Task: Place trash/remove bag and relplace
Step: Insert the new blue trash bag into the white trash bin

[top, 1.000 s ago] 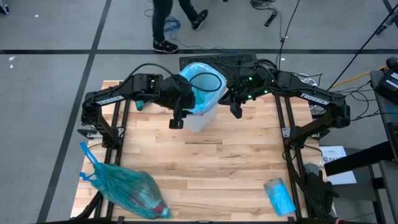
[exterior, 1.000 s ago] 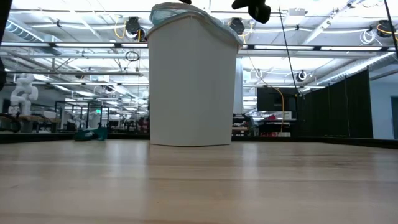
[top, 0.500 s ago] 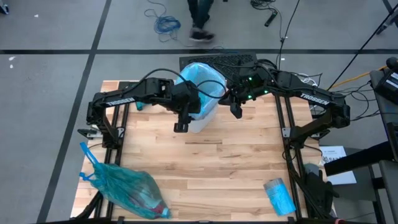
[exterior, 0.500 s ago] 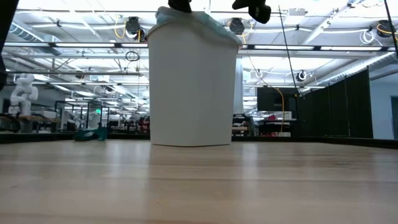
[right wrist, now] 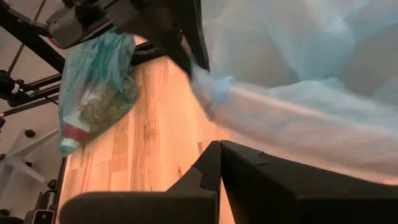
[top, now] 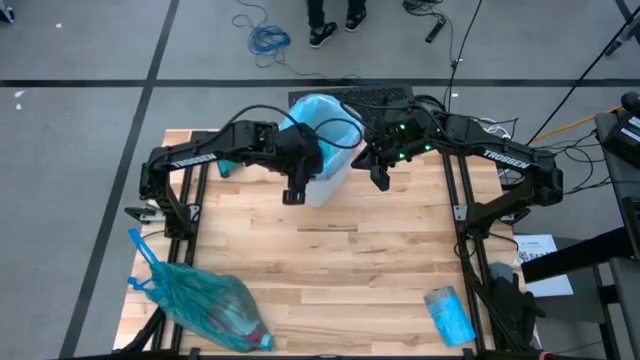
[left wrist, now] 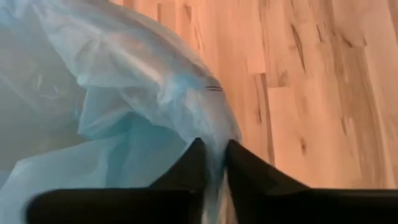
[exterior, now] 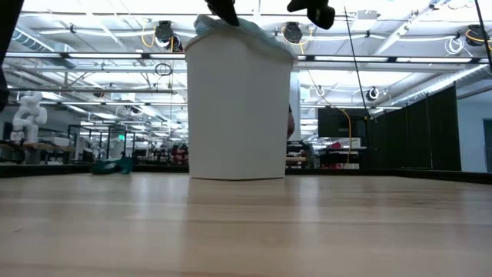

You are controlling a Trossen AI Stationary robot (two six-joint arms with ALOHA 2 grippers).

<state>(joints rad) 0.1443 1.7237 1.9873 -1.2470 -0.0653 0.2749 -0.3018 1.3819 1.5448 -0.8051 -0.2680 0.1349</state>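
Blue liner (top: 322,125) was pinched in the left end effector (left wrist: 212,163) at the white bin's (exterior: 240,108) rim; it should be drawn outward over that edge. Right end effector (right wrist: 219,163) sat clenched, empty. Bagged trash (top: 205,304) lay at the bench's (top: 360,270) near-left corner.

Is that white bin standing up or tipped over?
Upright: the white bin stands flat on the table, its pale blue liner opening upward.
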